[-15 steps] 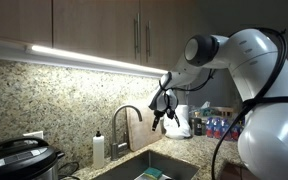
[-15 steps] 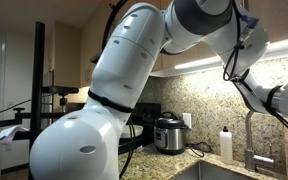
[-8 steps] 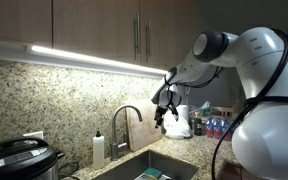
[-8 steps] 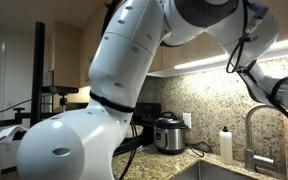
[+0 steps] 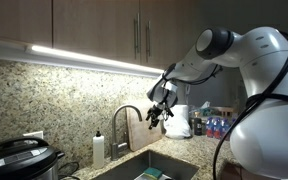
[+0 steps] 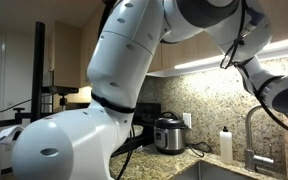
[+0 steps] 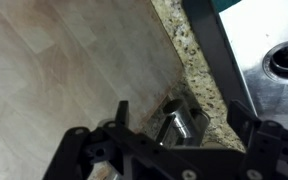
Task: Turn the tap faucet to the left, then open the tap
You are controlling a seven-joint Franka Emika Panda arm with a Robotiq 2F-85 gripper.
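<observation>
The tap faucet (image 5: 125,124) is a slim silver gooseneck behind the sink, and its arch also shows in an exterior view (image 6: 254,128). My gripper (image 5: 156,113) hangs close beside the top of the spout's arch, fingers pointing down. In the wrist view the gripper (image 7: 179,110) is open, with its two dark fingers wide apart. The metal tap (image 7: 181,124) lies between and below them, apart from both fingers. The tap's handle shows on the side of its base.
A white soap bottle (image 5: 98,148) stands beside the tap, with a rice cooker (image 5: 20,160) further along the granite counter. The steel sink (image 7: 269,65) lies below. Water bottles (image 5: 216,127) and a white object stand behind the arm. Cabinets hang overhead.
My gripper has shifted a little toward the tap's spout and turned markedly. The tap has not moved.
</observation>
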